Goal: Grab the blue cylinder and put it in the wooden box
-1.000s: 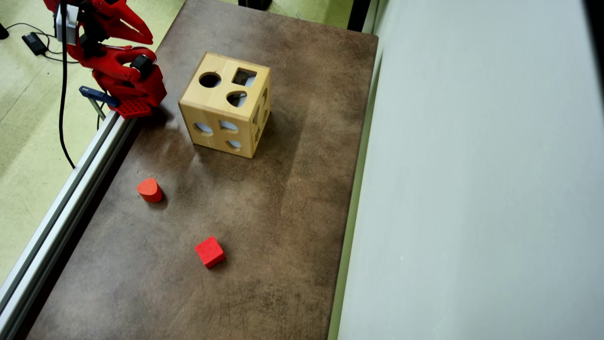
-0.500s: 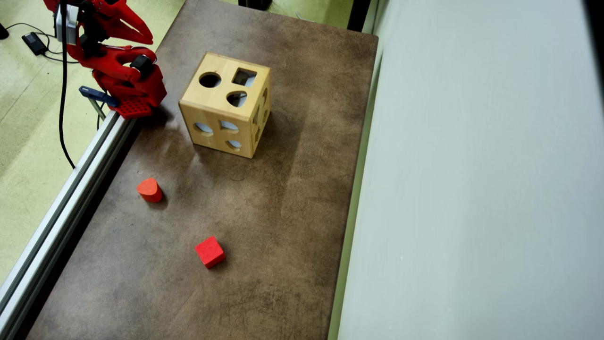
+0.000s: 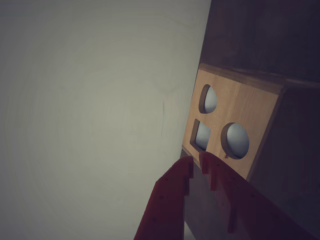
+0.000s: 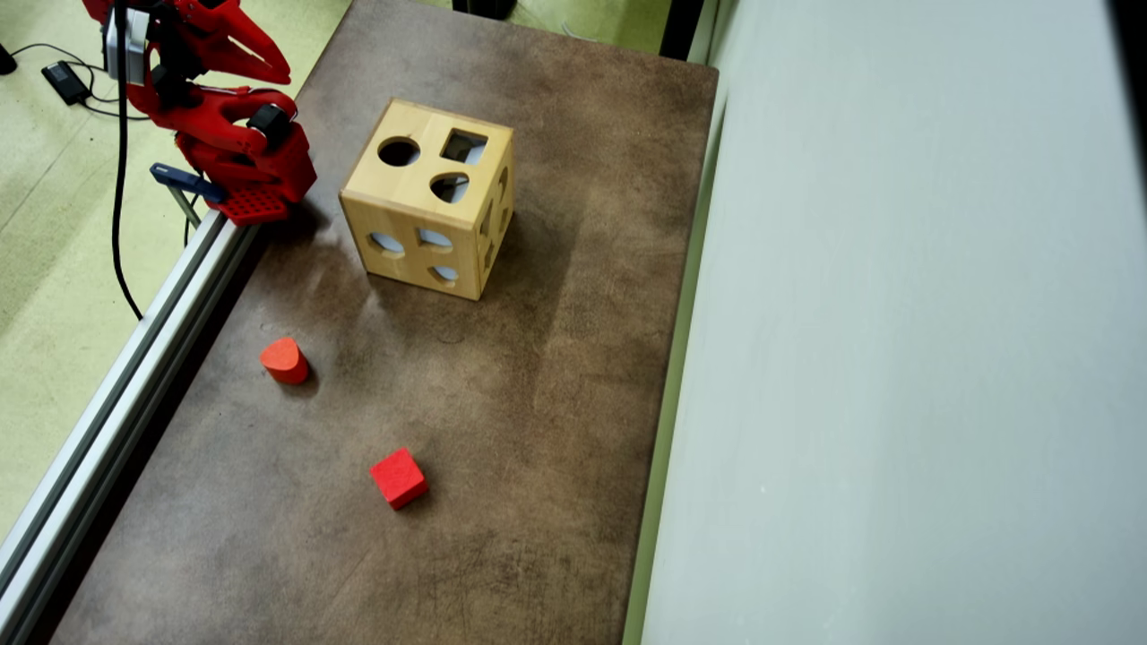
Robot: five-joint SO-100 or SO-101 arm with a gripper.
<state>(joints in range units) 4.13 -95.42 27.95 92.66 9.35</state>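
**Folded back at the worktop's corner, hand closed and empty**

At the upper left corner of the brown worktop, seen from overhead, my red arm sat folded over its base beside the aluminium rail. My hand showed best in the wrist view, rising from the bottom edge: the two red fingers stood tip to tip with only a thin slit between them, and nothing was held there. So it was closed and empty.

Just past my fingertips in the wrist view lay the wooden box, one pale face turned toward me with a half-round hole, a square hole and a round hole cut in it. From overhead the wooden box stood upright on the worktop, near my base, its top face showing a round, a square and a rounded cut-out, with more holes in its side faces.

I could not find the blue cylinder in either view. Whether it was inside the box I could not tell; the holes showed only pale light or shadow.

Two other blocks lay on the worktop in the overhead view. The red rounded block stood near the rail, well apart from the box. The red cube lay farther down the worktop, apart from both. A pale grey wall ran along the right edge of the worktop.
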